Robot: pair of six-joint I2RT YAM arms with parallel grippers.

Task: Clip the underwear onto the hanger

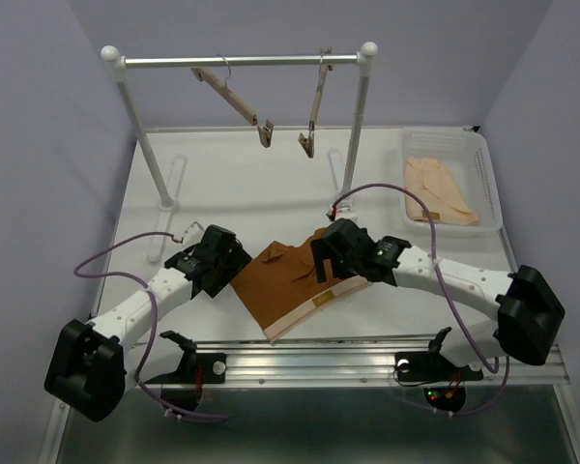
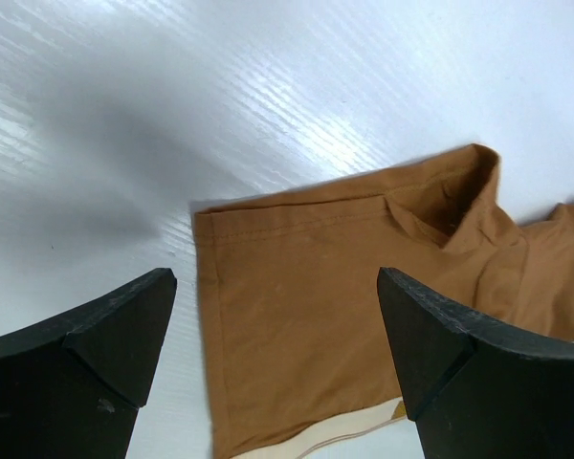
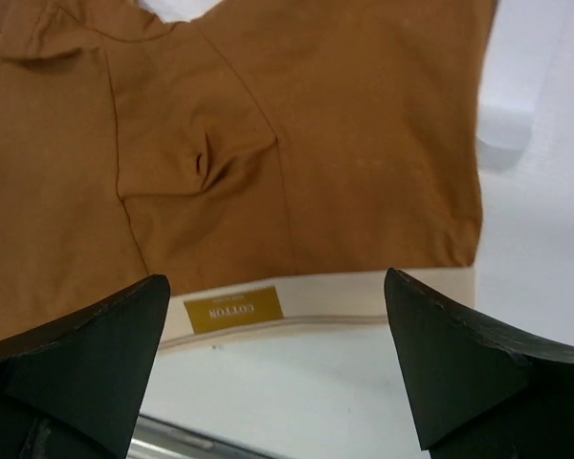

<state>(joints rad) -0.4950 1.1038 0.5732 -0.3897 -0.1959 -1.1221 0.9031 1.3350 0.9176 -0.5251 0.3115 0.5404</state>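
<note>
We see the underwear [image 1: 295, 280] lying flat on the table [image 1: 222, 184], midway along its near edge, with the tan waistband toward that edge. Our left gripper [image 2: 277, 287] stands wide open at the garment's left side, holding nothing. Our right gripper [image 3: 277, 287] is just as wide over the waistband, also empty. The left hanger [image 1: 234, 100] and right hanger [image 1: 315, 106] hang tilted from the rail [image 1: 242, 61] by the far edge, well apart from the underwear. Pale garments [image 1: 443, 188] lie in a basket [image 1: 490, 179] at the far right corner.
</note>
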